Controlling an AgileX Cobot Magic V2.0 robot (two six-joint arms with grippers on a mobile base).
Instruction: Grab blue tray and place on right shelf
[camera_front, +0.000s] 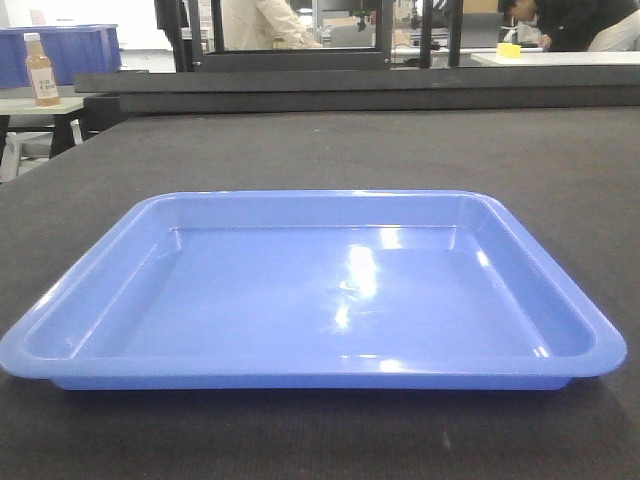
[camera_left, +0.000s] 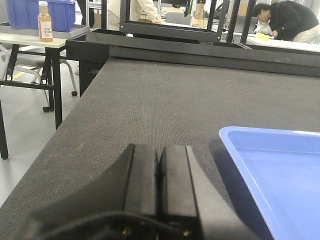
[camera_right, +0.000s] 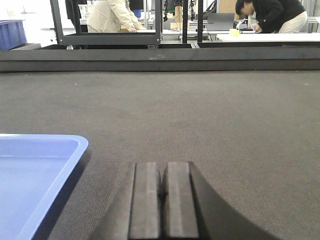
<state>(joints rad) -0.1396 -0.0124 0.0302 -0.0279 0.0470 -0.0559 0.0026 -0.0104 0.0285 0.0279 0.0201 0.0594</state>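
While my left pincer (camera_left: 159, 156) and right pincer (camera_right: 164, 172), both pressed together, flank the blue tray (camera_front: 320, 300), an uneven grip may let its glossy rim slip.

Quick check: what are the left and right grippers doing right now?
Left gripper: closed, holding nothing, beside the blue tray.
Right gripper: closed, holding nothing.

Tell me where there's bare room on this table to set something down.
Bare felt runs behind the blue tray to the far rail of the table, and on either side of the tray, ahead of the left gripper and right gripper. The tray fills the near middle.
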